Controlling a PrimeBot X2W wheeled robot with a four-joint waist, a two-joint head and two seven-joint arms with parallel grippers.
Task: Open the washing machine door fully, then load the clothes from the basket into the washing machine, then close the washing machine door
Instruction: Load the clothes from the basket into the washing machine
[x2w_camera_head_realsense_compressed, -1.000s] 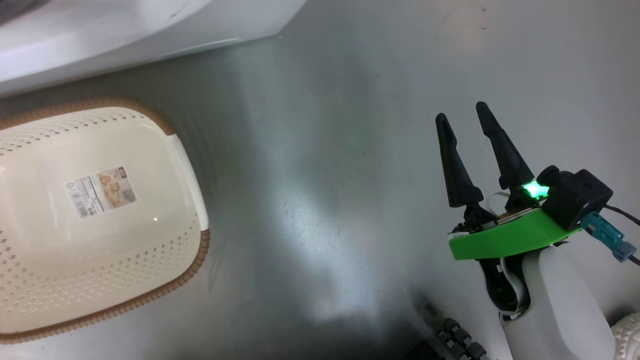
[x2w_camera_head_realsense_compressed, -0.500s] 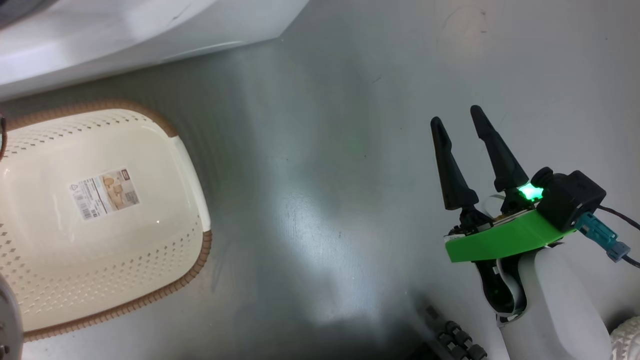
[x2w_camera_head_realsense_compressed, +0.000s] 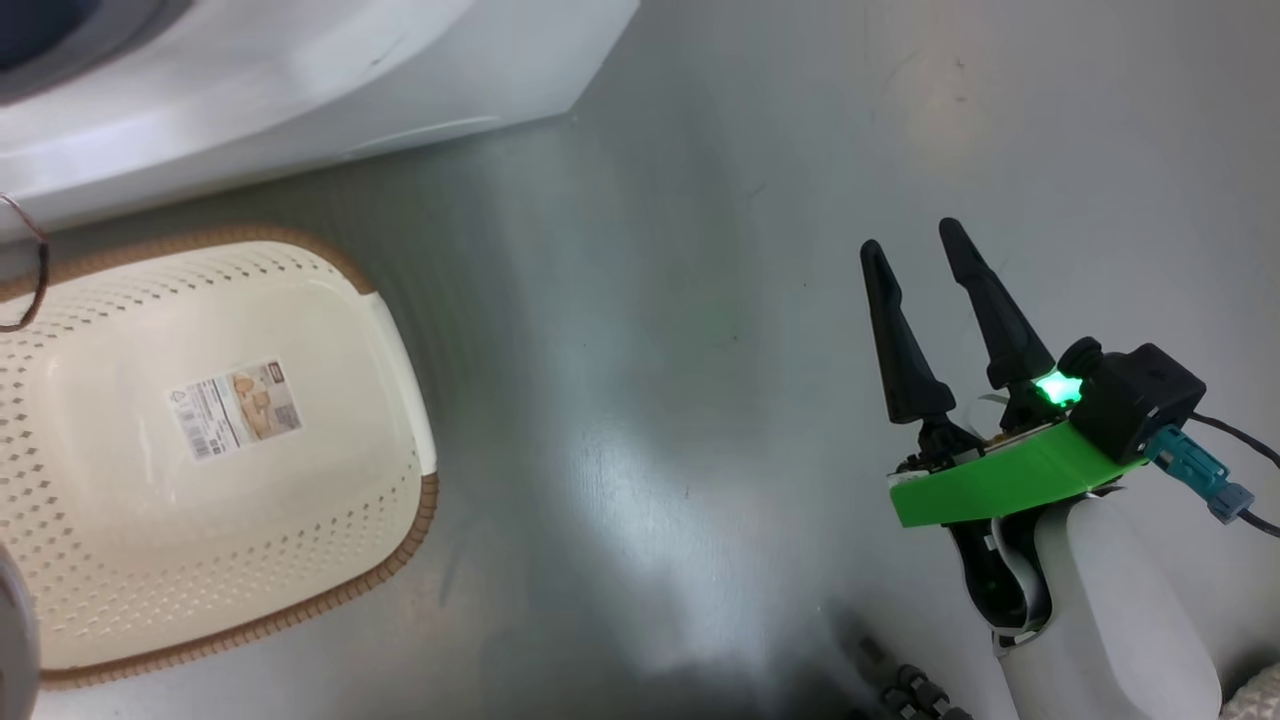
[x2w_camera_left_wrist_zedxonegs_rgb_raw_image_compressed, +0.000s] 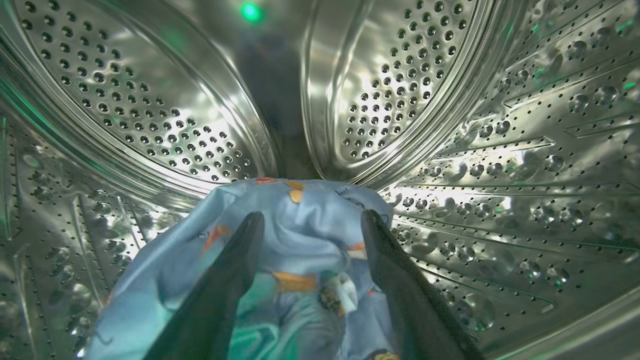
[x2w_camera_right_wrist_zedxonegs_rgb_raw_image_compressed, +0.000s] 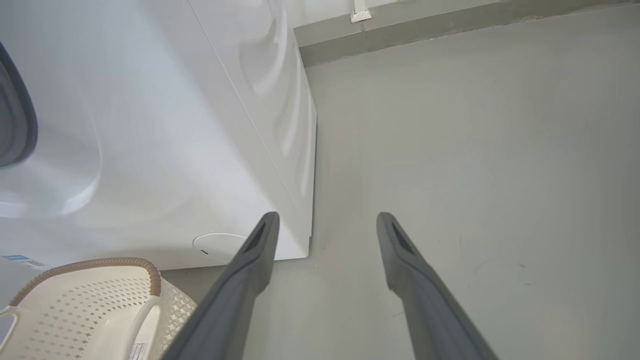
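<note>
My left gripper (x2w_camera_left_wrist_zedxonegs_rgb_raw_image_compressed: 311, 217) is inside the washing machine's perforated steel drum (x2w_camera_left_wrist_zedxonegs_rgb_raw_image_compressed: 150, 100), open. The clothes (x2w_camera_left_wrist_zedxonegs_rgb_raw_image_compressed: 310, 245), light blue fabric with orange-brown prints, lie bunched between and under its spread fingers on the drum floor. The cream basket (x2w_camera_head_realsense_compressed: 400, 540) with its brown rim stands on the floor before the white washing machine (x2w_camera_head_realsense_compressed: 300, 80), holding nothing but a sticker. My right gripper (x2w_camera_head_realsense_compressed: 909, 235) hovers open over bare floor, well right of the basket. The right wrist view has my right gripper (x2w_camera_right_wrist_zedxonegs_rgb_raw_image_compressed: 325, 215) past the washing machine (x2w_camera_right_wrist_zedxonegs_rgb_raw_image_compressed: 175, 125) corner, the basket (x2w_camera_right_wrist_zedxonegs_rgb_raw_image_compressed: 75, 305) at lower left. The washing machine door opening is partly in view.
Grey glossy floor (x2w_camera_head_realsense_compressed: 650, 350) spreads between the basket and my right arm. A grey skirting (x2w_camera_right_wrist_zedxonegs_rgb_raw_image_compressed: 425, 30) runs along the wall behind the machine. A thin dark cable loop (x2w_camera_head_realsense_compressed: 35, 260) hangs at the head view's left edge.
The head picture has shifted slightly down and right, a camera move. My right gripper keeps its pose. My left gripper's jaws have spread from nearly closed to wide apart.
</note>
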